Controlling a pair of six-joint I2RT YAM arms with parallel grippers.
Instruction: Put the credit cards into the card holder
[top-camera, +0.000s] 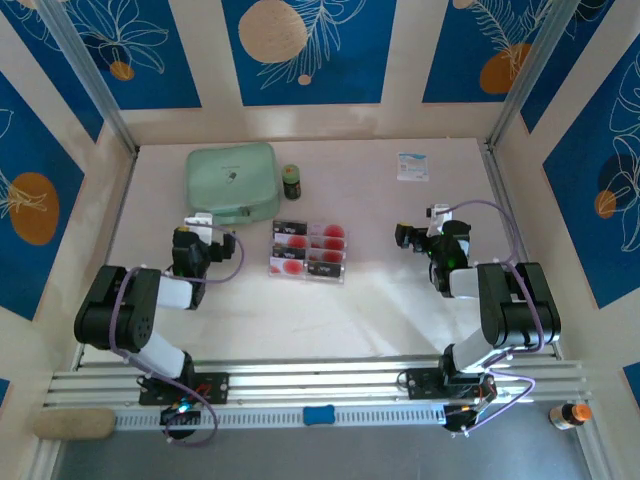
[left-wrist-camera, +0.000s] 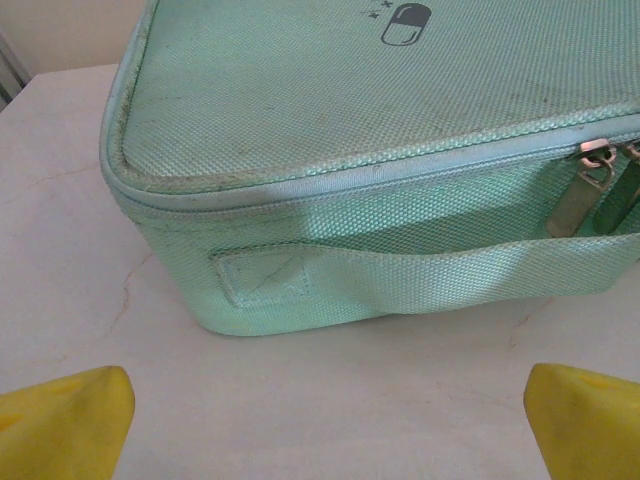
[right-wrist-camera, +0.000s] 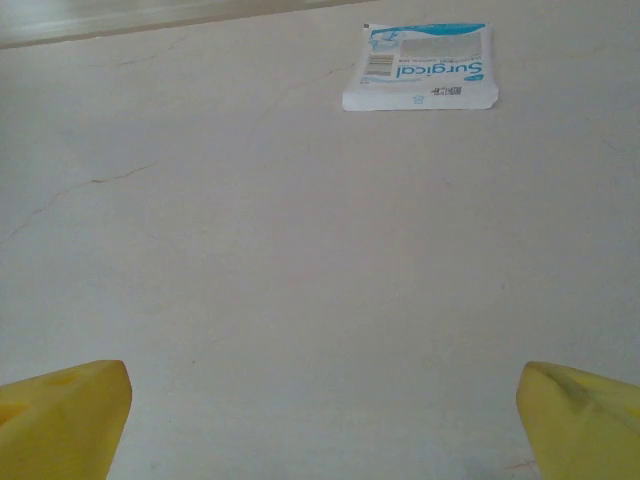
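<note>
As they lie now, cards (top-camera: 308, 250): in tray (top-camera: 343, 279), mid-table, long axis left–right.
Holder (top-camera: 291, 181): that tray.
Left gripper (left-wrist-camera: 320, 440): spread, empty — cards to its right.
Right gripper (right-wrist-camera: 320, 430): spread, empty — cards leftward, about as near.

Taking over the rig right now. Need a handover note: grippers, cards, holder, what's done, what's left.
Left gripper: open, empty, facing the mint case.
Right gripper: open, empty, low over the table, facing a surgical packet.
Cards: in the clear tray, mid-table between the arms.
Holder: likely the clear tray the cards sit in.
Done: the cards are in the holder.
Left: nothing.
</note>
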